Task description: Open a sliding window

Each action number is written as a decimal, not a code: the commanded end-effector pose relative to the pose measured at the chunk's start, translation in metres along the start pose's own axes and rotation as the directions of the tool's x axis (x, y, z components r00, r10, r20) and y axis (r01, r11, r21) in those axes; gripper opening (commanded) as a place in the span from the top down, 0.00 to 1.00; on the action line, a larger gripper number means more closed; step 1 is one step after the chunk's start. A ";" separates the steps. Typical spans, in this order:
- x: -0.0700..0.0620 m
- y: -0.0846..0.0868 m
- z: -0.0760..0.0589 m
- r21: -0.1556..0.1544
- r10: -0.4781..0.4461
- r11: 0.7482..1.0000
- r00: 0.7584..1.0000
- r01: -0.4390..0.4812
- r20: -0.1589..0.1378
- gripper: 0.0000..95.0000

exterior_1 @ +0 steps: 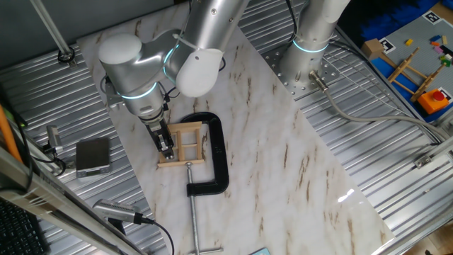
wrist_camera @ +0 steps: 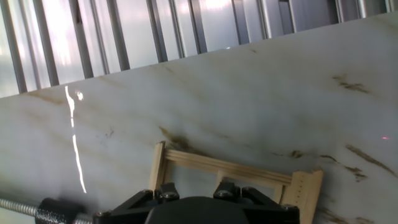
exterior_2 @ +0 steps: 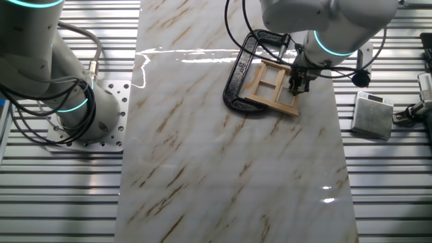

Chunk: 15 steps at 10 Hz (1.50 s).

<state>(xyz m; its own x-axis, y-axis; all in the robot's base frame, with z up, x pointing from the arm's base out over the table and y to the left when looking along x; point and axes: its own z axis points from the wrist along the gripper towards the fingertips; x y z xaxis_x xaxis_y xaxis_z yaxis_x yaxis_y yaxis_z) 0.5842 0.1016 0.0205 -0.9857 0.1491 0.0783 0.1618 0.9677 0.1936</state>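
Observation:
The sliding window (exterior_1: 185,144) is a small light-wood frame with crossbars, lying flat on the marble board (exterior_1: 283,163). A black C-clamp (exterior_1: 216,152) holds its right side. My gripper (exterior_1: 166,146) points down onto the frame's left part, with its fingers close together and the tips touching the wood. In the other fixed view the window (exterior_2: 273,86) sits beside the clamp (exterior_2: 237,74), with the gripper (exterior_2: 297,84) on its right side. In the hand view the frame (wrist_camera: 230,168) lies just ahead of the gripper (wrist_camera: 196,194), whose fingertips show on either side of its body.
The clamp's steel screw (exterior_1: 193,205) runs toward the board's front edge. A grey box (exterior_1: 93,156) with cables lies on the ribbed metal table to the left. A second arm's base (exterior_1: 304,64) stands at the back. Coloured toys (exterior_1: 417,67) are at the far right.

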 end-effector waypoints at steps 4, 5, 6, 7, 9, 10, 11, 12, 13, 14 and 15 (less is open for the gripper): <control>-0.001 0.006 0.002 -0.004 0.002 1.000 1.000 -0.002 -0.003 0.60; -0.002 0.008 0.002 -0.006 0.003 1.000 1.000 -0.003 -0.003 0.60; -0.002 0.009 0.002 -0.002 0.002 1.000 1.000 -0.002 -0.004 0.60; -0.002 0.009 0.002 0.005 -0.003 1.000 1.000 0.003 -0.003 0.60; -0.002 0.010 0.002 0.004 -0.003 1.000 1.000 0.003 -0.002 0.60; -0.002 0.010 0.002 0.009 -0.006 1.000 1.000 0.006 -0.002 0.60; -0.002 0.010 0.002 0.012 -0.009 1.000 1.000 0.009 -0.002 0.60; -0.002 0.010 0.002 0.015 -0.011 1.000 1.000 0.011 -0.001 0.60; -0.002 0.010 0.002 0.021 -0.018 1.000 1.000 0.018 0.000 0.60; -0.002 0.010 0.002 0.032 -0.030 0.999 1.000 0.030 0.002 0.60; -0.002 0.010 0.002 0.041 -0.036 0.999 0.999 0.036 0.002 0.60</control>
<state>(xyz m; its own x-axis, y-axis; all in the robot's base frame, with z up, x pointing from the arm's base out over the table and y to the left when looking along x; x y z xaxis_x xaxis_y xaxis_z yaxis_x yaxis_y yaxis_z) 0.5881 0.1111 0.0200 -0.9912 0.1138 0.0673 0.1231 0.9803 0.1547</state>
